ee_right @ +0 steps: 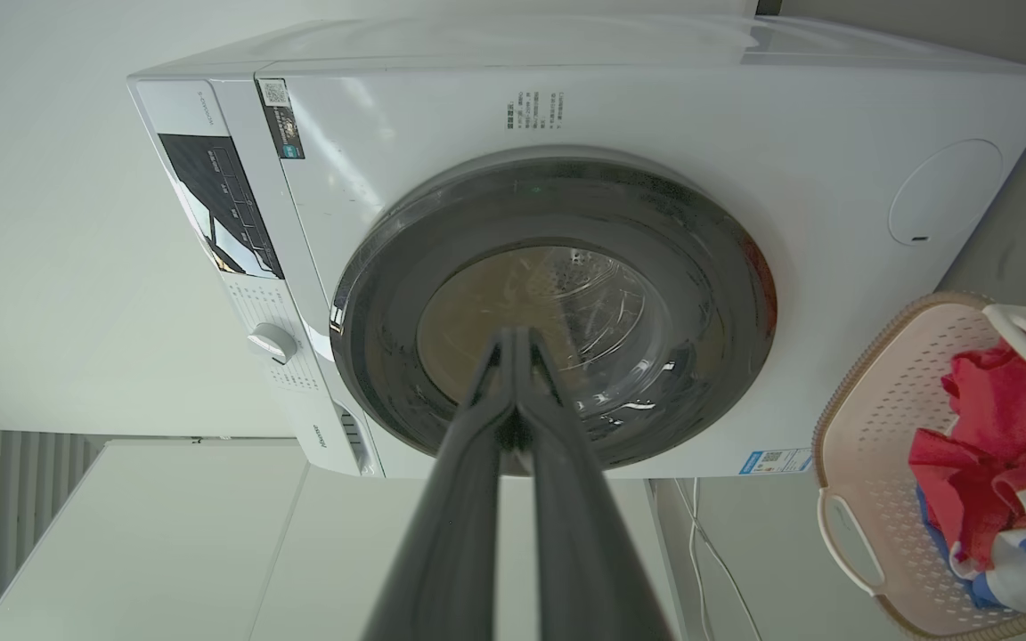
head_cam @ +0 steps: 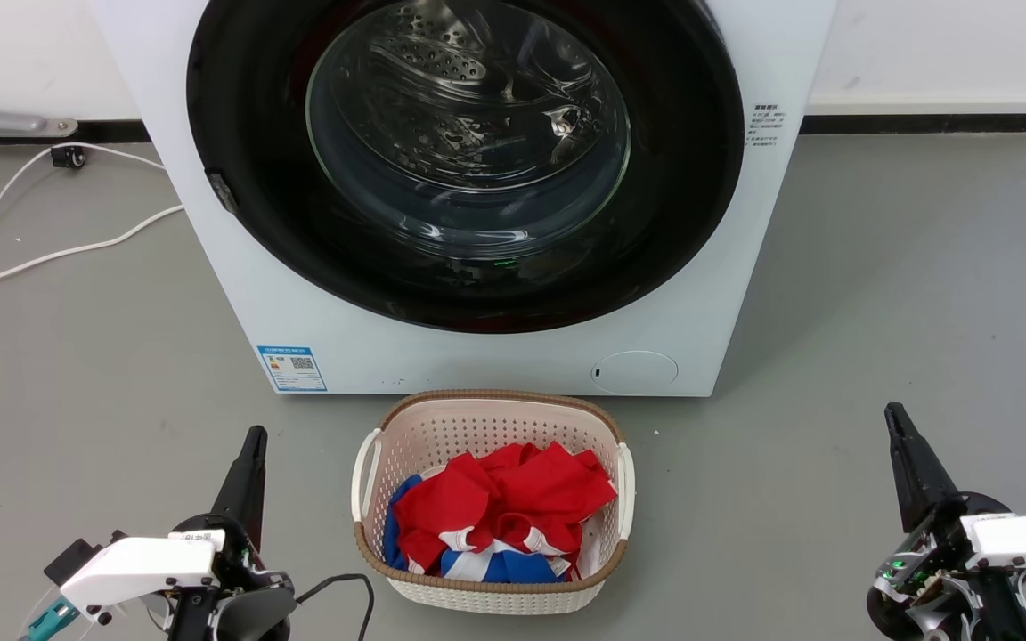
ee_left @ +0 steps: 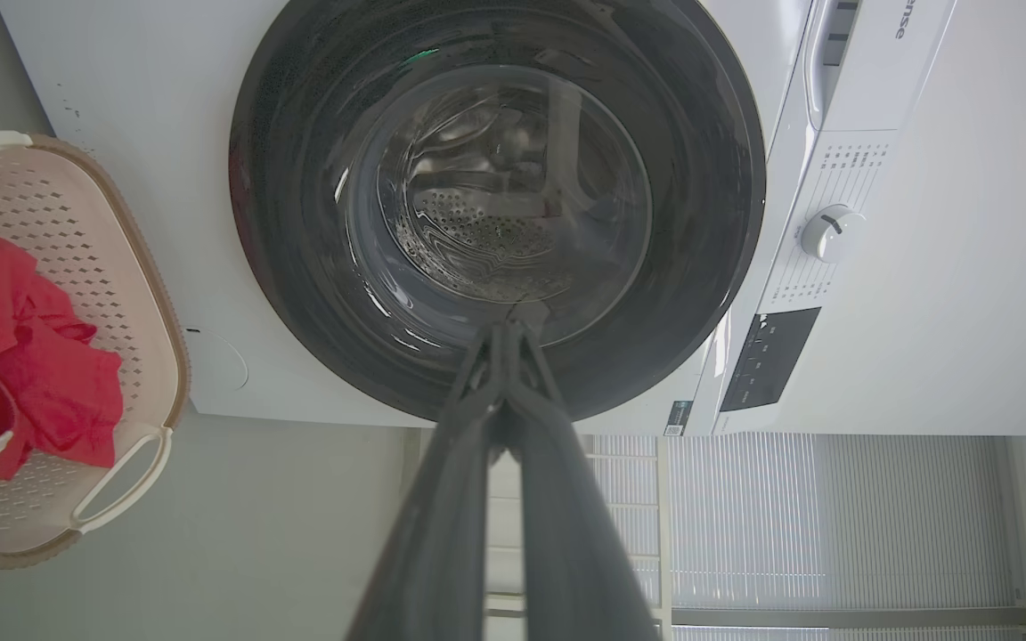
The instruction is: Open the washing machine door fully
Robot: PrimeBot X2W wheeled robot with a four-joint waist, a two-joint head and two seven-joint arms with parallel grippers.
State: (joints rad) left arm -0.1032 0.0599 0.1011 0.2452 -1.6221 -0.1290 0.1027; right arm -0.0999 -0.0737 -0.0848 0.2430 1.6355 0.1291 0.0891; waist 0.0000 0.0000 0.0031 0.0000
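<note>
The white washing machine (head_cam: 237,285) stands straight ahead on the floor. Its round black-rimmed washing machine door (head_cam: 673,205) lies flat against the front, the clear glass bowl showing the steel drum behind. Both wrist views face the same door (ee_left: 299,294) (ee_right: 700,258) from a distance. My left gripper (head_cam: 254,434) rests low at the lower left, shut, fingers together and empty (ee_left: 506,328). My right gripper (head_cam: 892,411) rests at the lower right, also shut and empty (ee_right: 513,334). Both are well short of the machine.
A beige laundry basket (head_cam: 486,414) with red, blue and white clothes sits on the grey floor right in front of the machine, between my grippers. White cables (head_cam: 41,258) trail over the floor at the left. A white wall runs behind.
</note>
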